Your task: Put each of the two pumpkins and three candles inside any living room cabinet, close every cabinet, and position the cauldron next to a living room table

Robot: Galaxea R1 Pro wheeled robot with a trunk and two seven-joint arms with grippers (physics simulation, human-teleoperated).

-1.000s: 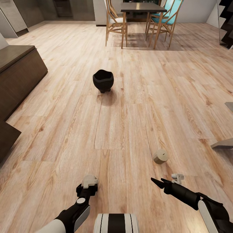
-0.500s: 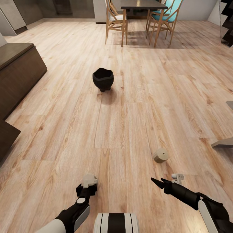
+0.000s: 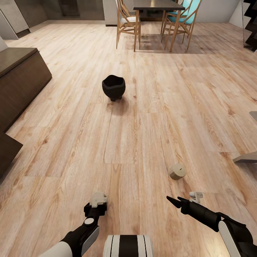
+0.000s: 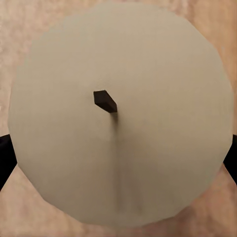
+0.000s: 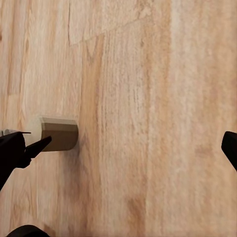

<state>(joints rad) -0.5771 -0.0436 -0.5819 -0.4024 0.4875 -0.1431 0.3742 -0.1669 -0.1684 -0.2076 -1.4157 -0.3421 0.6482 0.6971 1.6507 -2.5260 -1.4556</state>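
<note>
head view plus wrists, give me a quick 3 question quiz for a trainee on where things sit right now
1. True or false: the cauldron stands on top of the dark cabinet.
2. The candle on the floor near the right gripper is: A upright, B lying on its side, C inside the cauldron.
3. Fill in: in the left wrist view, the left gripper has a finger at each side of a round pale object with a dark wick, a second ____.

Key: 1 false (it stands on the floor); 2 A; 3 candle.
</note>
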